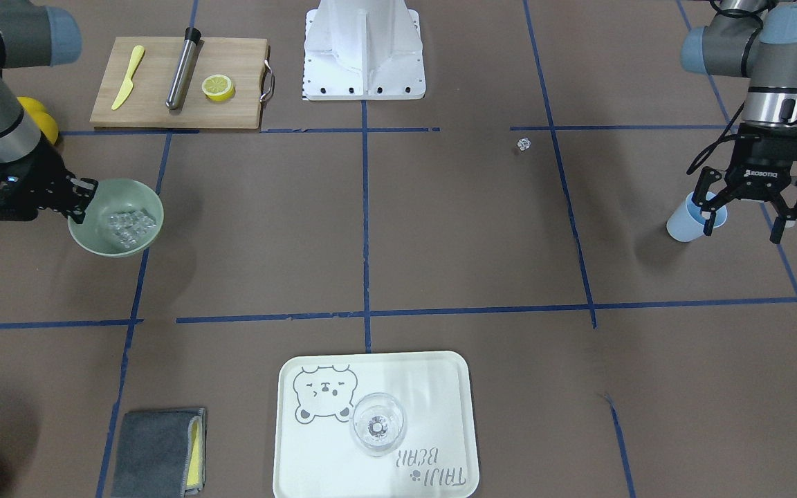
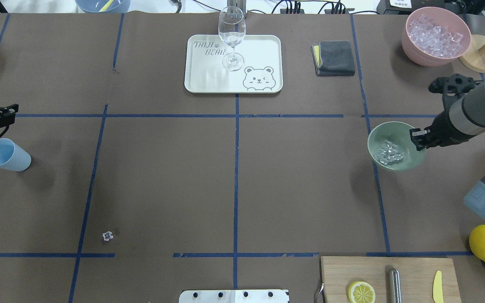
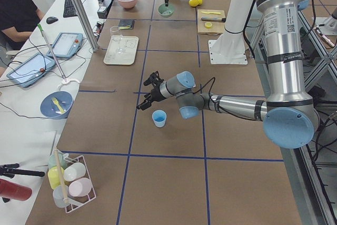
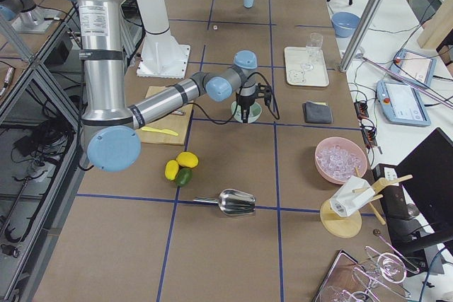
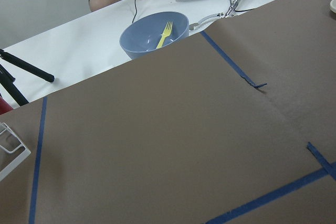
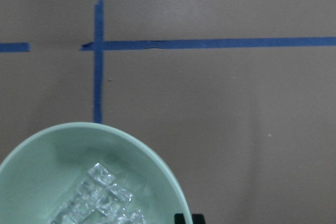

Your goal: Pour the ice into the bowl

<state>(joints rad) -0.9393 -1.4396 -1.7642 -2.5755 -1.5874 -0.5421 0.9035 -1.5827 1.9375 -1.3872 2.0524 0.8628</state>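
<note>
The mint-green bowl (image 1: 104, 241) (image 2: 398, 130) holds a small pile of clear ice (image 1: 129, 225) (image 2: 387, 152). My right gripper (image 1: 80, 200) (image 2: 418, 139) is shut on the bowl's rim and seems to hold it tilted, a little off the table. The right wrist view shows the bowl (image 6: 63, 150) with ice (image 6: 100, 198) low in frame. One stray ice cube (image 1: 524, 144) (image 2: 107, 236) lies on the table. My left gripper (image 1: 744, 225) is open and empty, just above and beside a light blue cup (image 1: 685, 220) (image 2: 6, 155).
A pink bowl of ice (image 2: 435, 35) and a grey cloth (image 2: 335, 58) sit far right. A tray (image 2: 209, 80) carries a stemmed glass (image 2: 231, 38). A cutting board (image 2: 377, 269) with half lemon, muddler and knife lies near the base, beside whole lemons (image 2: 484, 243).
</note>
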